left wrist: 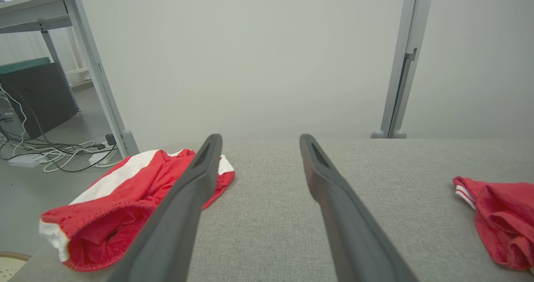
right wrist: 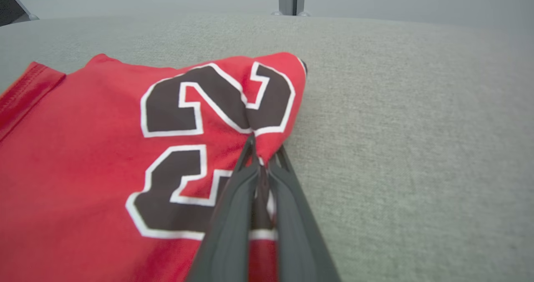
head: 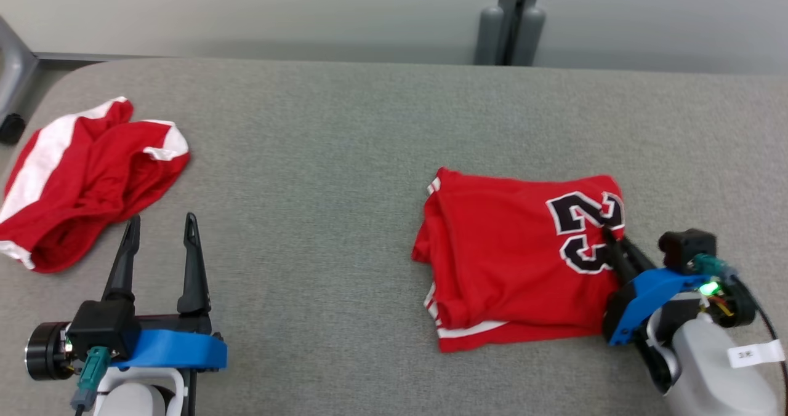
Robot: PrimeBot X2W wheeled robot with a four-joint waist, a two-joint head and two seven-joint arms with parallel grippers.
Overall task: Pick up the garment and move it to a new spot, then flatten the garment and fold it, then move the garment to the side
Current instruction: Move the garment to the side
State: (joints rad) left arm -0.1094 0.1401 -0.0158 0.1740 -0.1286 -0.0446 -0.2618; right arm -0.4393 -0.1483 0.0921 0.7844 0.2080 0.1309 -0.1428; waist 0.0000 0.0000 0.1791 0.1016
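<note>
On the table (head: 345, 157) the jersey (head: 511, 262) lies at right, the shorts (head: 86, 182) at far left, well apart.

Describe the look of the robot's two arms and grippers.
Both the left gripper and right gripper have two long tapering dark fingers, a blue bracket, teal connector and pale forearm. The right adds a green light, black cable and white label.

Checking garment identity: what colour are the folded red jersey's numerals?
Black numerals outlined white on the red jersey; clearest in right wrist view.
</note>
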